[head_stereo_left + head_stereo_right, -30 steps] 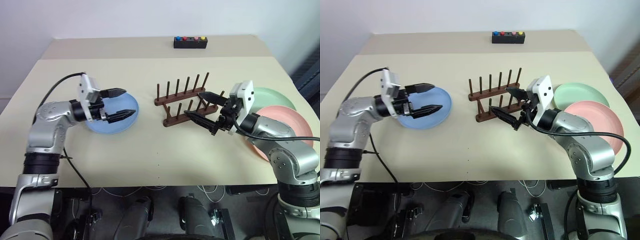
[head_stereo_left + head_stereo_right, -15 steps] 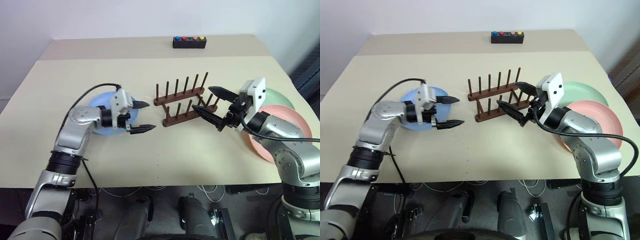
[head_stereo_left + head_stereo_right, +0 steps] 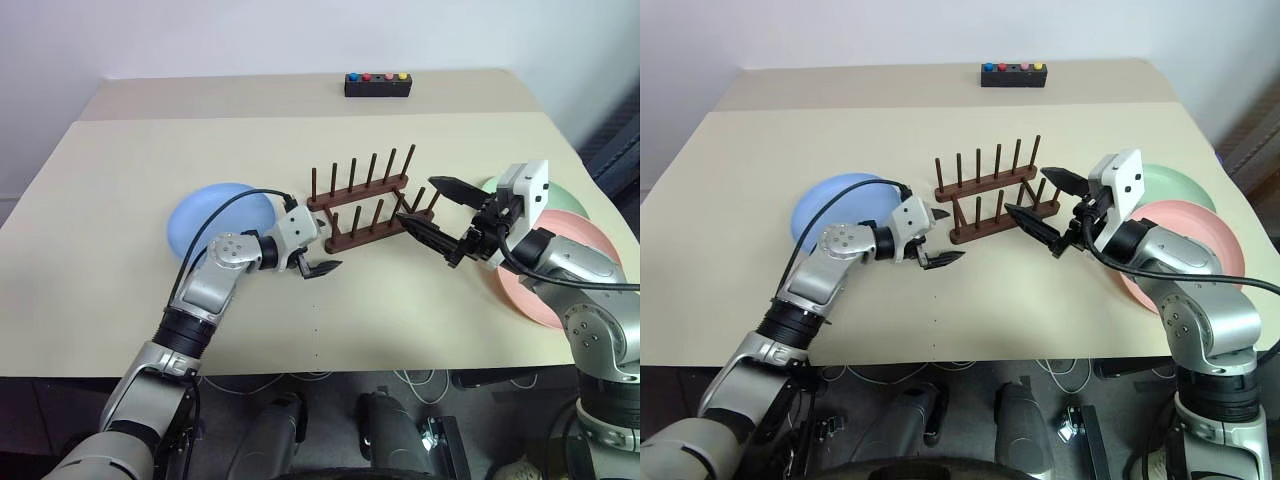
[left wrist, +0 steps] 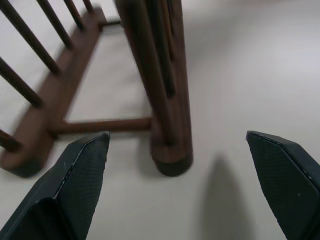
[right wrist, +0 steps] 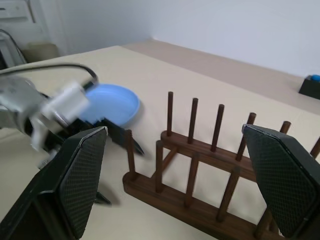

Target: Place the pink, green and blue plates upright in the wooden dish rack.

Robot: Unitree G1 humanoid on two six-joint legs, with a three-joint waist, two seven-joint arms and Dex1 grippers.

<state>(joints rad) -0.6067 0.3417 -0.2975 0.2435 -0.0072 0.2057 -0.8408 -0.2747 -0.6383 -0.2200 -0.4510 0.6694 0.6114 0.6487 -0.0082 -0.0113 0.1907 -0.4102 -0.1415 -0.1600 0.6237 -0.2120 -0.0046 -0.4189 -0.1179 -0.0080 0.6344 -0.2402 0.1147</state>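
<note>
Both grippers' fingers (image 3: 322,255) (image 3: 437,211) spread beside the unlabelled wooden dish rack (image 3: 368,203).

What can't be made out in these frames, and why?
- Pink plate: its near left part is hidden behind the right arm in both eye views.
- Green plate: partly hidden by the right gripper's wrist camera.
- Dish rack: cut off by the picture's edge in the left wrist view.
- Button box: markings too small to read.
</note>
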